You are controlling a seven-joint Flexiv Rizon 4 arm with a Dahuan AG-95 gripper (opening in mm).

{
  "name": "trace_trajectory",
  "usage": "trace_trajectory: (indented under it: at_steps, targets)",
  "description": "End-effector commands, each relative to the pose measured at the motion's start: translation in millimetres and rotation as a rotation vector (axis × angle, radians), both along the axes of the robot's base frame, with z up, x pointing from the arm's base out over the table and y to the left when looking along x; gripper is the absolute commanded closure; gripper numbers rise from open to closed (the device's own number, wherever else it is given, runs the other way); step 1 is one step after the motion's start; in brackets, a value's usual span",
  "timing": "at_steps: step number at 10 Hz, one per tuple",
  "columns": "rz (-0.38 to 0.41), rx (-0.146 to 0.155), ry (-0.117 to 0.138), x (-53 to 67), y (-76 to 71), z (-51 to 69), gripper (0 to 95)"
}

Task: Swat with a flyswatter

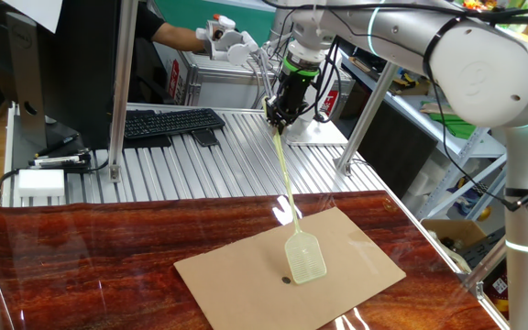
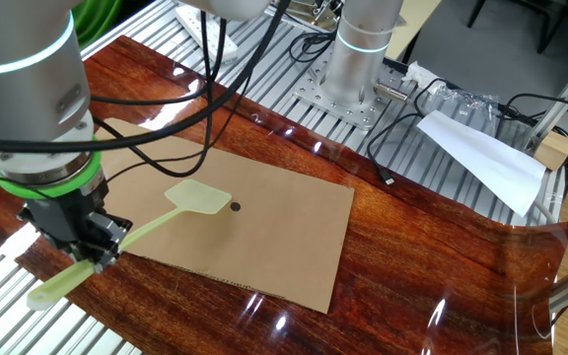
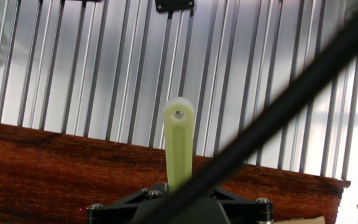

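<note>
The pale yellow-green flyswatter (image 1: 304, 257) has its mesh head down on the tan cardboard sheet (image 1: 356, 266), next to a small dark spot (image 1: 285, 280). Its long thin handle rises to my gripper (image 1: 276, 117), which is shut on the handle near its end. In the other fixed view the gripper (image 2: 89, 247) holds the handle, the head (image 2: 201, 198) slants down by the dark spot (image 2: 235, 207), and the handle's end sticks out behind. In the hand view the handle's end (image 3: 178, 146) rises from the gripper body.
The cardboard lies on a glossy red-brown wood board (image 1: 81, 266) over a ribbed metal table (image 1: 209, 165). A keyboard (image 1: 168, 123) and a person's gloved hand (image 1: 223, 41) are at the back. The arm's base (image 2: 358, 69), cables and white paper (image 2: 481, 158) stand nearby.
</note>
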State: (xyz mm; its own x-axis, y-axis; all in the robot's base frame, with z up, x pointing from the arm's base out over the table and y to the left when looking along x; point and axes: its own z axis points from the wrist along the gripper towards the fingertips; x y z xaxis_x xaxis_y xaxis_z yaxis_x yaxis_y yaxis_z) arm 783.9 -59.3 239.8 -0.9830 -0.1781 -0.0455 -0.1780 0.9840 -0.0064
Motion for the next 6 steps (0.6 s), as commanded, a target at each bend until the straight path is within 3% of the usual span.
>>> trace_trajectory:
  at_steps: [1, 5, 6]
  targets:
    - [0.000, 0.000, -0.004, 1.7, -1.4, -2.3, 95.0]
    - [-0.018, -0.001, -0.008, 2.3, -2.2, -5.6, 95.0]
    - [-0.025, 0.000, -0.008, 2.5, -1.9, -6.2, 76.0]
